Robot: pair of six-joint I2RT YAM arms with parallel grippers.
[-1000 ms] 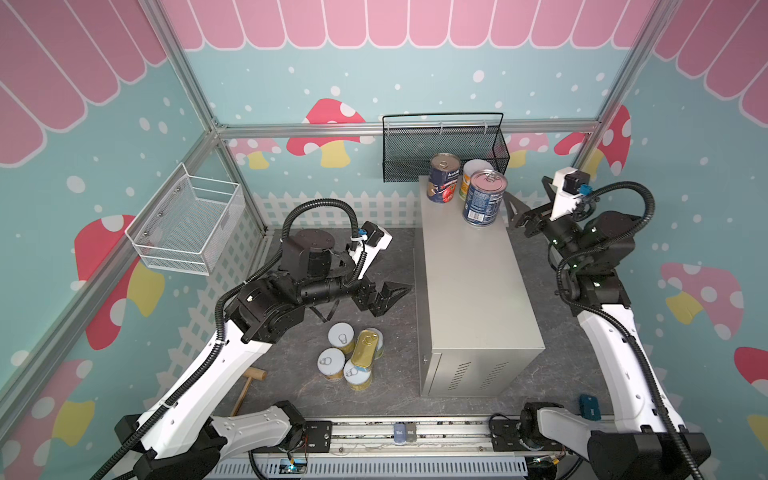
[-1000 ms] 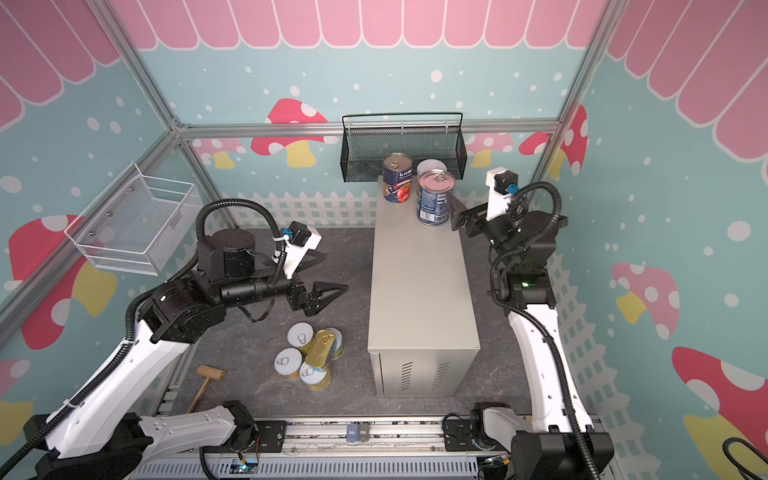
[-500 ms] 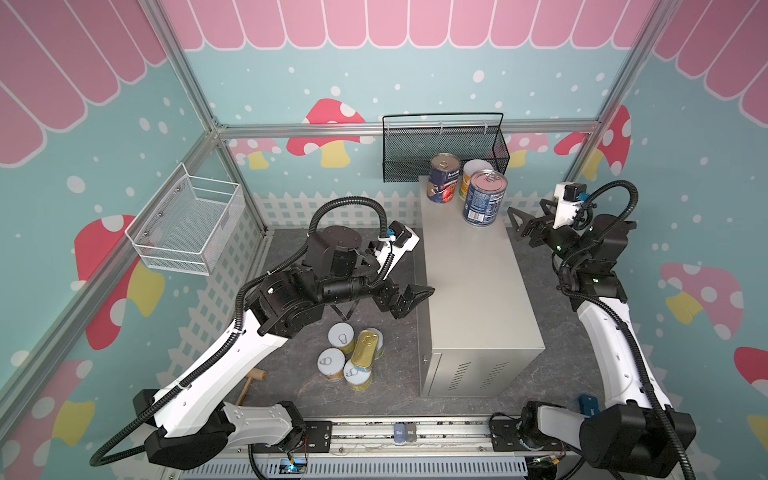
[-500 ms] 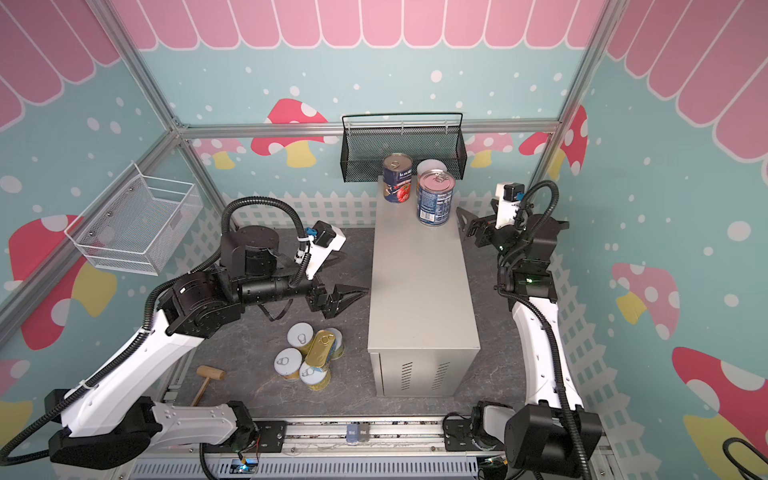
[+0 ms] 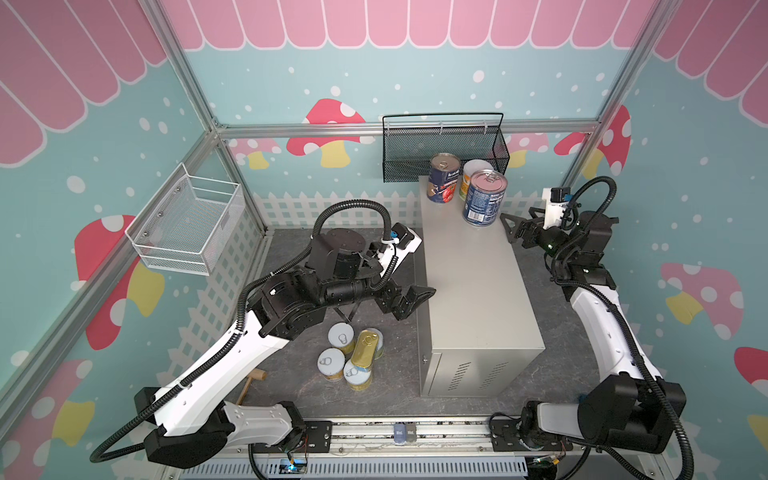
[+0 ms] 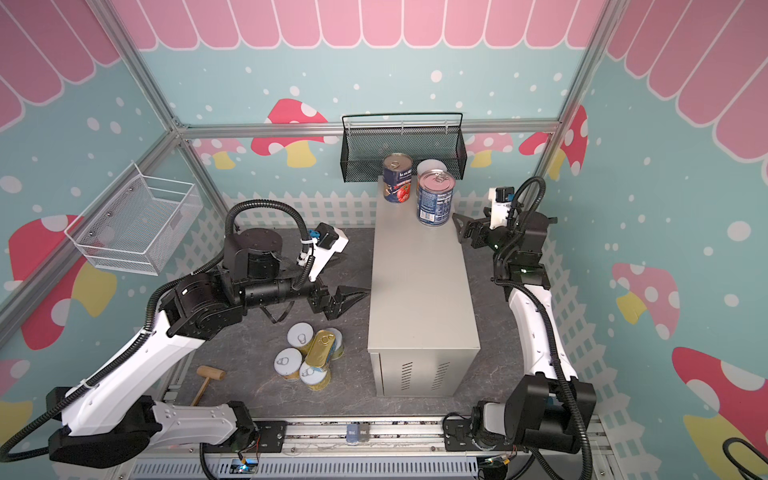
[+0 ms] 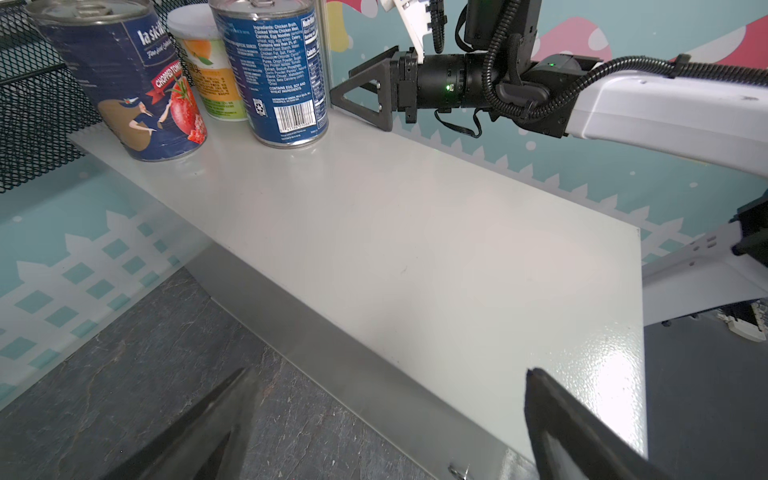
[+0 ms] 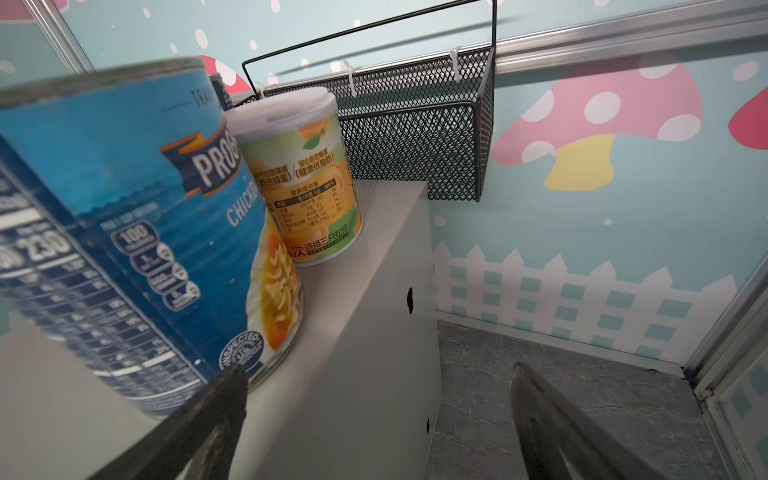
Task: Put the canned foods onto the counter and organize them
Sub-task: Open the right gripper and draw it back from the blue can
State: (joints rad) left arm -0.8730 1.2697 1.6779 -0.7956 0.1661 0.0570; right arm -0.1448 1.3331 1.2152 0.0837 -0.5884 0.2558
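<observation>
A white wire basket (image 5: 189,249) hangs on the left wall. Below it, a wooden mallet (image 6: 211,375) lies on the dark floor (image 5: 291,386). Further right, four short yellow cans (image 5: 331,362) stand upright in a tight cluster on the floor, white lids up. A flat gold tin (image 5: 364,348) lies tilted across their tops.

Just beyond this cluster the left jaws are spread wide and hold nothing. Their tips reach the left edge of the beige surface (image 5: 473,291), about midway along it. In the left wrist view one finger (image 7: 199,424) hangs over the floor and the other over the surface's top.

The surface is a tall metal box with vent slots on its near end. It carries three upright cans at its far end: a dark-blue tomato can (image 5: 444,183), a white-lidded yellow can (image 5: 473,167) and, nearest, a blue soup can (image 5: 483,203). A black mesh basket (image 5: 440,149) hangs on the back wall just behind them.

On the right, the right jaws stand wide apart and empty at the surface's right edge, pointing at the soup can from just beside it.
</observation>
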